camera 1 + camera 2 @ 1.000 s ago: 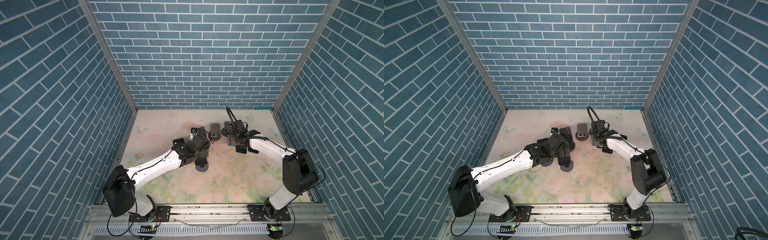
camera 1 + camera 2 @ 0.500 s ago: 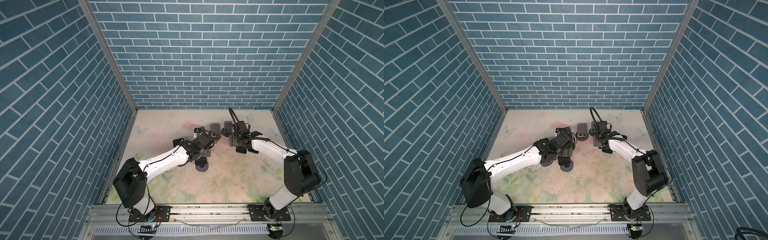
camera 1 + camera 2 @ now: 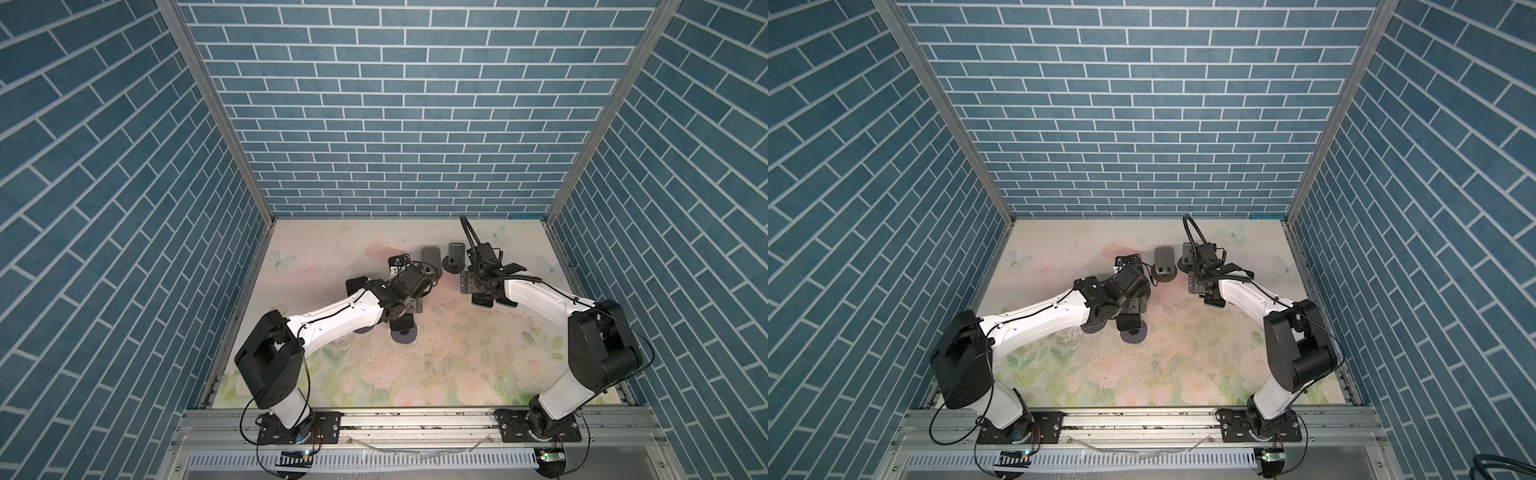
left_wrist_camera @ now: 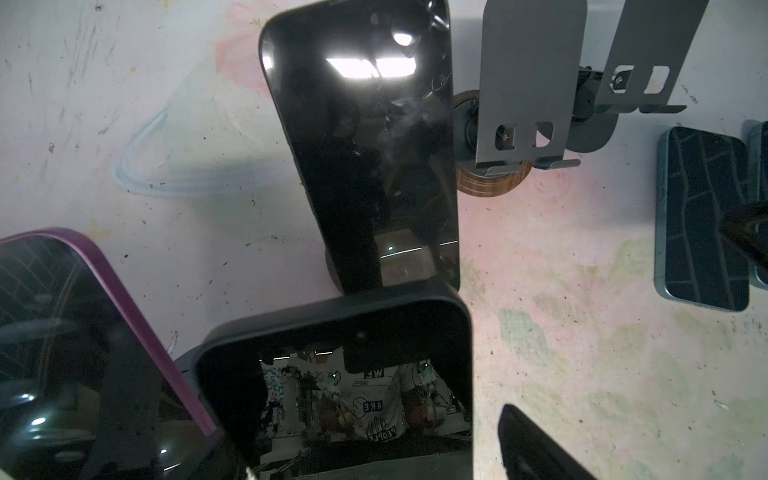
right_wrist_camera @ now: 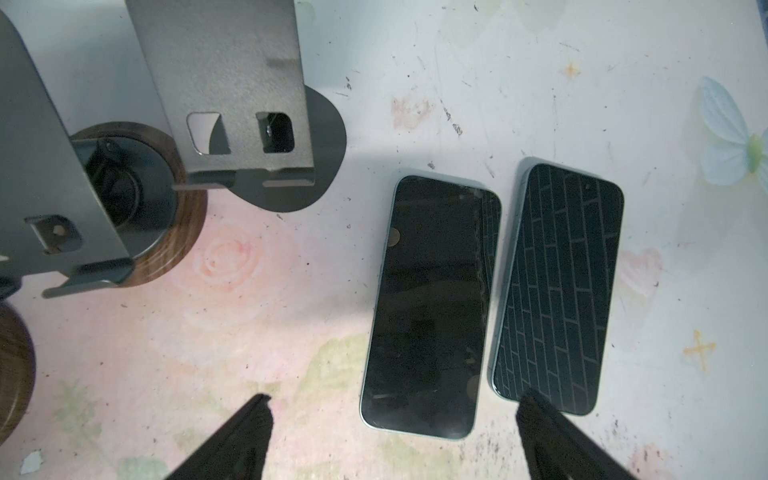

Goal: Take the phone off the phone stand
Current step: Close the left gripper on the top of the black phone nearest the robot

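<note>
Floral table (image 3: pixel 453 374) held everything. Left arm (image 3: pixel 332 316) extended to the front-left of the wood-based empty stand (image 3: pixel 430 257). Right arm (image 3: pixel 536 297) sat on that stand's right. Second empty stand (image 3: pixel 456 251) stood just right of it. Black-cased phone (image 4: pixel 332 395) was propped on its dark-based phone stand (image 3: pixel 406 336), in front of the wood-based stand. Left gripper (image 4: pixel 384 411) was there too: one finger (image 4: pixel 536 444) just beside the case edge, not touching, other finger hidden, so grip can't be told. Right gripper (image 5: pixel 395 397) was spread wide over two flat phones (image 5: pixel 428 307), front-right of the wood-based stand.
</note>
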Tool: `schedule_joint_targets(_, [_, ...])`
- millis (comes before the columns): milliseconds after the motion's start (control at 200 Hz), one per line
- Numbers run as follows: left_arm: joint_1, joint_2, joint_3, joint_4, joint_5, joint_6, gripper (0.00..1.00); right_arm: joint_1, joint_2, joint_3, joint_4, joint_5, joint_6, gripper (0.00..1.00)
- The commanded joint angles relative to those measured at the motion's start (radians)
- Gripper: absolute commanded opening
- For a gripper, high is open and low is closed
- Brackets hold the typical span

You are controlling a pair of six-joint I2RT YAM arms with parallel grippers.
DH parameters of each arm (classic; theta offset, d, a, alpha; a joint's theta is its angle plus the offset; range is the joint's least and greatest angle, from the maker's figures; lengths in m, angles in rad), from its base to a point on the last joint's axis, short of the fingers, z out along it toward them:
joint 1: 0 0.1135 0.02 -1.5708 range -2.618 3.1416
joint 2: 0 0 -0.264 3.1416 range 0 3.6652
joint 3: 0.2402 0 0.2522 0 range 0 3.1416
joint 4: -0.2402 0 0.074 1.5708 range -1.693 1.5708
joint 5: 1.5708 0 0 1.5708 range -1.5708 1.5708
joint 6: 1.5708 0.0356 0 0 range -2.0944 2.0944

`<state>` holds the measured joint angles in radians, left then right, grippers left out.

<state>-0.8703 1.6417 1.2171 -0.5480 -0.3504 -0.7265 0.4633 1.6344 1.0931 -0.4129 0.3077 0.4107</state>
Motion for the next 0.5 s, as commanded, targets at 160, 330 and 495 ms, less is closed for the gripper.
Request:
schedule_joint_targets(160, [-0.005,0.032,0.026,0.005,0.002,-0.011,0.85,-0.012,-0.017,-0.035,0.006,-0.006,-0.023,0.93])
schedule_joint_targets(330, [-0.005,0.033,0.025,0.012,0.001,-0.01,0.8,-0.015,-0.024,-0.041,0.004,-0.006,-0.023,0.93])
schedule_joint_targets(495, [-0.004,0.028,0.017,0.019,0.005,-0.002,0.69,-0.017,-0.028,-0.048,0.005,-0.006,-0.017,0.93])
